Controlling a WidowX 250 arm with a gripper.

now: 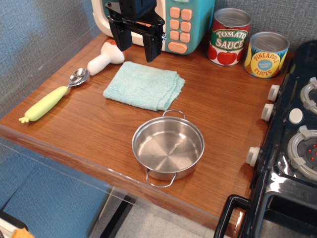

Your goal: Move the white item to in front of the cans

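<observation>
Observation.image view: wooden table [99, 134] fills most of the frame, running from upper left to lower right. Black toy stove [292, 148] occupies the right edge, with white knobs along its left side. White-and-teal toy microwave [183, 20] stands at top centre against the back wall. Steel pot [168, 148] sits just below frame centre, upright, both handles visible. Pale teal folded cloth [144, 85] lies flat above the pot, left of centre, apart from it. Black gripper [136, 42] hangs at top centre-left in front of the microwave, above the cloth's far edge; fingers spread wide, holding nothing. Two cans at upper right, upright, just beside each other: tomato sauce can [229, 37] on the left, pineapple slices can [266, 54] to its right, close to the stove. Spoon [54, 96] with yellow-green handle lies at the left, bowl pointing up-right. White item, a toy mushroom [105, 58], lies on its side at upper left, between spoon bowl and gripper, cap partly hidden behind the left finger; well apart from the cans.
</observation>
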